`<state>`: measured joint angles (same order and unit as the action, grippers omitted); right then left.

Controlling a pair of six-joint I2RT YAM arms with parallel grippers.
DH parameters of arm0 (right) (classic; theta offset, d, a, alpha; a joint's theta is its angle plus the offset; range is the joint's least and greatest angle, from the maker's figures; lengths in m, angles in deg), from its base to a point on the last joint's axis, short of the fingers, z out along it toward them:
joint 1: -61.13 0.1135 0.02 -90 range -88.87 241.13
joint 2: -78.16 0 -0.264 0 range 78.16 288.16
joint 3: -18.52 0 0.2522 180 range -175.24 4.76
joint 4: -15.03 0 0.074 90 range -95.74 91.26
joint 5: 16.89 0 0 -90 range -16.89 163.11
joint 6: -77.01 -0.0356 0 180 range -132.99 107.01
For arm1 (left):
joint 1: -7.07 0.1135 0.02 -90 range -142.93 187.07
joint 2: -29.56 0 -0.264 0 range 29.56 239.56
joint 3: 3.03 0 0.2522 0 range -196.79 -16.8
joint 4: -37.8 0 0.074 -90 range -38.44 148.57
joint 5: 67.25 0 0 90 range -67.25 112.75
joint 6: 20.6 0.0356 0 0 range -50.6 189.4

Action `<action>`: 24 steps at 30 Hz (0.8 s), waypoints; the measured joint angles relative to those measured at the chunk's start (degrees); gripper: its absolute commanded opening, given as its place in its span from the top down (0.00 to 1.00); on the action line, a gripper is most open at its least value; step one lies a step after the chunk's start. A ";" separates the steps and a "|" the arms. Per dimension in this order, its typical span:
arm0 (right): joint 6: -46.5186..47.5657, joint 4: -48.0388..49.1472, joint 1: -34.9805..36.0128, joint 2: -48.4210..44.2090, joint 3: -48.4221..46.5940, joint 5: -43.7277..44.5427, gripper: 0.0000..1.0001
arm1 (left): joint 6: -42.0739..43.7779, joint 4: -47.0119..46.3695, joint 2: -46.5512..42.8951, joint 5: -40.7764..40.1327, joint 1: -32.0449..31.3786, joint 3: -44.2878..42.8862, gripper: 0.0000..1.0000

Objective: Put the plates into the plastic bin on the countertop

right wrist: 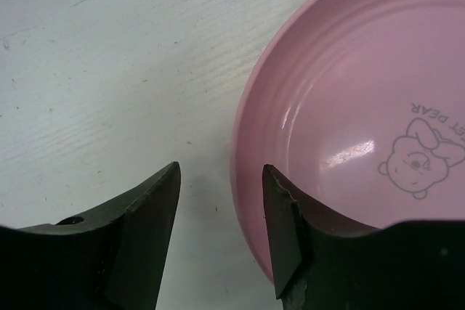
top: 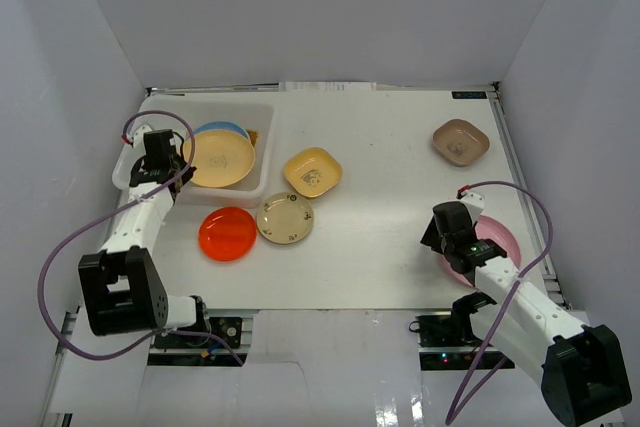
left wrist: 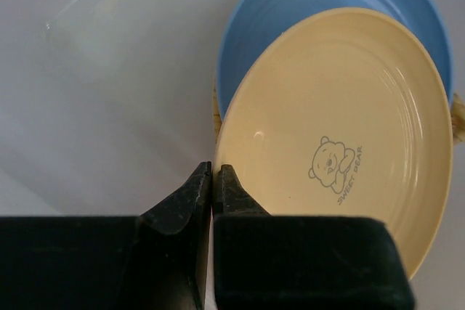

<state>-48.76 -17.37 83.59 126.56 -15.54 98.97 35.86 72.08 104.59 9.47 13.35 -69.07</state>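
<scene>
Pale grey walls [top: 300, 7] stand on three sides; a small dark label [top: 470, 95] lies back right.

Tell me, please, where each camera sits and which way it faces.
Top external: above and behind the arms, looking down at the countertop; both arms show.
Left wrist: above the plastic bin, facing the cream plate; the left gripper shows, shut on its rim.
Right wrist: low over the pink plate; the right gripper shows, open.
Shared: top external also shows both plates.

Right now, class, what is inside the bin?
The bin holds a cream plate over a blue plate, hiding most of it. A tan bit peeks out beside them; anything beneath is covered.
</scene>
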 measured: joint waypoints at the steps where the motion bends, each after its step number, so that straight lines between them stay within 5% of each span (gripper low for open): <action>1: 0.02 0.42 0.00 -0.02 0.33 -0.15 0.48 | 0.11 0.00 1.84 0.02 0.00 -0.74 0.94; 6: 0.24 0.96 0.00 -0.02 1.55 -0.66 0.58 | 0.33 -0.37 9.31 0.26 0.37 -4.13 0.69; 7: 0.28 1.25 -0.02 -0.02 1.62 -0.85 0.63 | 0.22 -0.61 10.27 0.26 0.42 -4.76 0.50; 13: 1.38 2.91 -0.28 -0.02 2.05 -2.38 0.84 | 0.13 -2.64 11.41 1.75 0.74 -6.88 0.09; 16: 2.78 3.63 -0.28 -0.33 2.05 -2.91 0.92 | -0.44 -3.02 10.36 3.48 0.81 -7.06 0.02; 24: 4.76 3.87 0.76 -3.23 1.90 -6.56 0.92 | -1.75 -5.35 -2.12 11.65 0.87 -6.86 0.02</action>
<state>-44.00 -13.50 84.36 123.32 -13.63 92.42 34.11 66.72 102.47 21.12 14.22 -75.93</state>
